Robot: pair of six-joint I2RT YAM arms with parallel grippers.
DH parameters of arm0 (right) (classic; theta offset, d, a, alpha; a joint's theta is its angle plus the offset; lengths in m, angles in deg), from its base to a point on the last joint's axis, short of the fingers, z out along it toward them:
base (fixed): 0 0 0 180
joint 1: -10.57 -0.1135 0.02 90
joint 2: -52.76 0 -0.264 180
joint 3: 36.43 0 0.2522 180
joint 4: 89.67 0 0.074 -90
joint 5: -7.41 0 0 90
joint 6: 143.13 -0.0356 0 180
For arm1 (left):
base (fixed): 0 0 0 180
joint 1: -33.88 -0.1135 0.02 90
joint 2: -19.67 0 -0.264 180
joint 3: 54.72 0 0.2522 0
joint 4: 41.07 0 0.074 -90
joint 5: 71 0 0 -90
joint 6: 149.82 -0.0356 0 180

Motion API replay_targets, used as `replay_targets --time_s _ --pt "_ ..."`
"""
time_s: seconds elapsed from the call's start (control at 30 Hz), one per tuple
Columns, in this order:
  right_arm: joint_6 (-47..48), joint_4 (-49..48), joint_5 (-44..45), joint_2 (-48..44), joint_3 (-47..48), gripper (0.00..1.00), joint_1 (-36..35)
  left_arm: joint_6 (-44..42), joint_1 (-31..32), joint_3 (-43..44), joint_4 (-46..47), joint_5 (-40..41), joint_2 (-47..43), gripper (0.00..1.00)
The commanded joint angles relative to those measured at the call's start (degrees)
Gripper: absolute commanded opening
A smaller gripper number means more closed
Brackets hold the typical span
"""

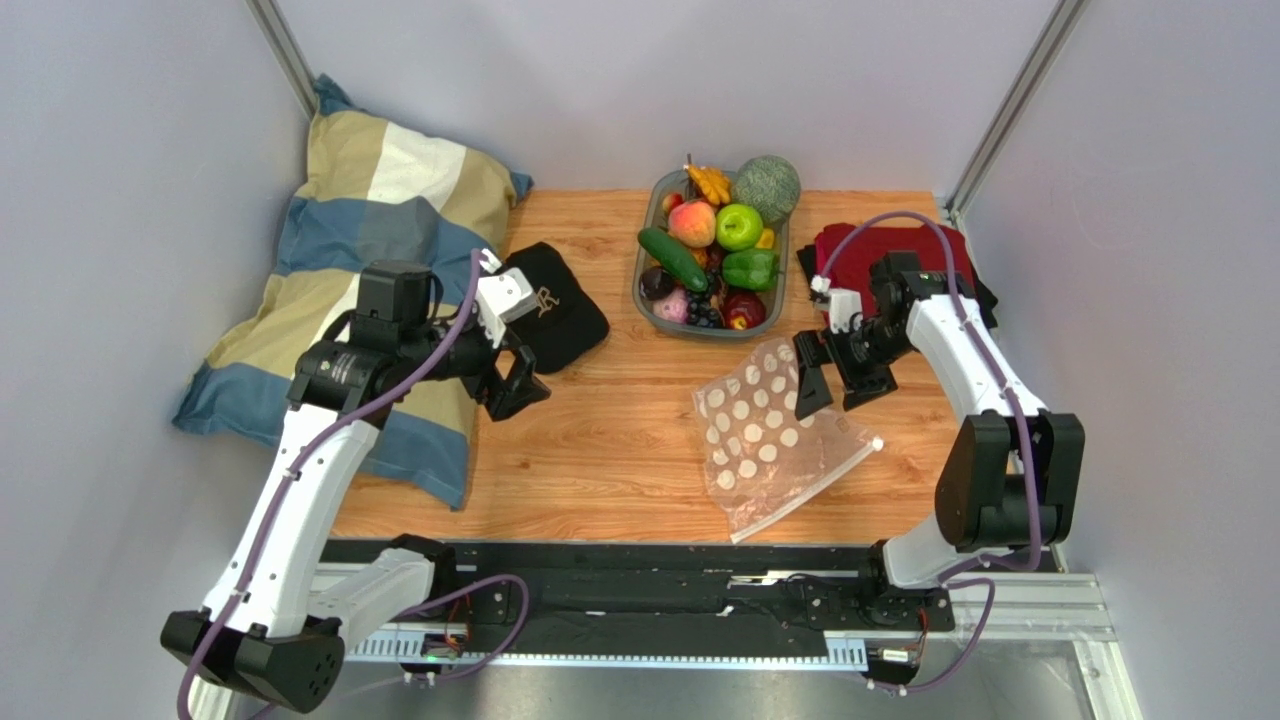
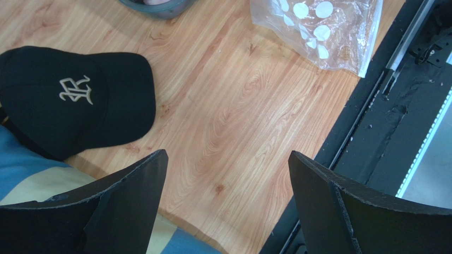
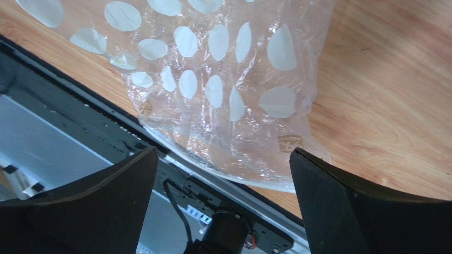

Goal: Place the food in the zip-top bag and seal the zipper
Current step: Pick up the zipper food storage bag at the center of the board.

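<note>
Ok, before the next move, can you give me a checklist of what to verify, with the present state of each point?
1. The left claw is open and empty: ok.
2. The right claw is open and empty: ok.
3. The zip-top bag lies on the table near the right claw: ok.
4. The zipper is open for loading: cannot tell.
5. The food is in the bag: not ok, it sits in the grey tray.

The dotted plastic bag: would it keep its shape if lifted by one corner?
Probably not: the zip-top bag lies crinkled, so it would likely droop. It looks thin and empty, so it is probably very light. Its glossy film may slip.
</note>
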Motion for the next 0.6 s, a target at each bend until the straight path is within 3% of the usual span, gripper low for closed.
replay_targets --time_s 0.0,0.27,0.37,0.4,0.47,0.5,0.53,0.57 --pt "-1.54 -6.31 6.81 2.52 0.98 1.00 -2.34 0.06 1.12 1.70 1.88 0.98 0.95 0.95" --pt "3.30 -9.22 6.12 12.73 1.16 1.00 -2.52 0.24 2.70 -0.84 2.41 1.42 -0.54 0.99" --pt "3.39 -8.34 2.26 13.62 0.72 0.88 -2.61 1.47 2.79 -2.78 2.67 0.55 -0.80 0.99" --pt "3.04 -7.91 0.94 13.53 0.72 0.72 -2.61 2.78 2.79 -3.83 2.93 0.19 -0.89 0.99" --pt "2.16 -6.59 -3.09 12.22 0.63 0.52 -2.52 5.15 2.79 -4.89 3.81 -0.60 -1.16 0.98" --pt "1.55 -6.32 -4.51 11.60 0.63 0.25 -2.43 8.03 2.79 -5.85 5.21 -0.95 -1.33 0.98" --pt "-0.28 -5.62 -5.74 10.81 0.98 0.05 -2.35 9.89 2.79 -6.47 6.18 -1.13 -1.59 0.97" --pt "-1.26 -5.10 -8.54 9.59 1.50 0.00 -1.82 11.74 2.79 -6.91 7.40 -1.56 -2.47 0.97"
